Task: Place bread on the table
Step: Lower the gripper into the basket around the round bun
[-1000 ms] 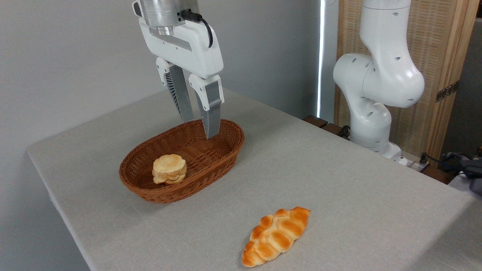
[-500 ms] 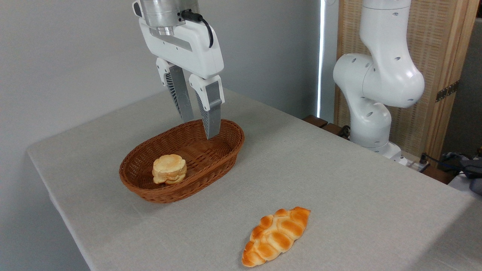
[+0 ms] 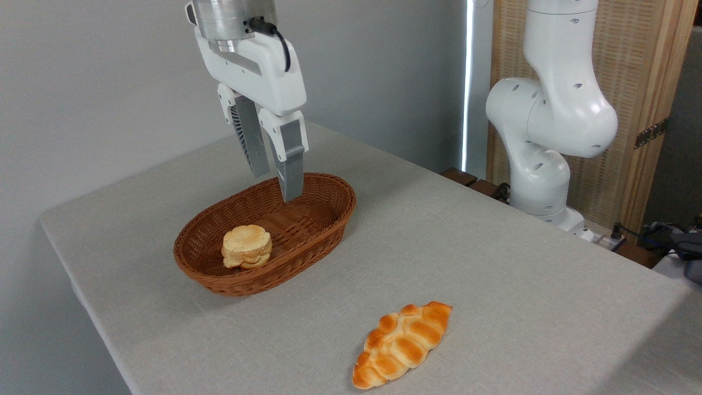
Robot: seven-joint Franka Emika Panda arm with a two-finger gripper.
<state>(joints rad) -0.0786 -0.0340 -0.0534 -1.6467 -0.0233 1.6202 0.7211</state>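
Camera view showed the gripper (image 3: 276, 185) empty, fingers spread wide, above the wicker basket's (image 3: 307, 241) far end. The bread (image 3: 247, 246) sat inside it near the table's (image 3: 493, 263) left edge, apart from the braided loaf (image 3: 402, 344) toward the front edge.

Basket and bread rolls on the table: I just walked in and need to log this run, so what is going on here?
A white robot arm is working over the wicker basket. Its gripper hangs above the basket's far end, fingers wide apart and holding nothing. The small round bun lies in the basket's near end, untouched. A braided loaf lies on the grey table, apart from the basket. The bun has not yet been picked up or set on the table.
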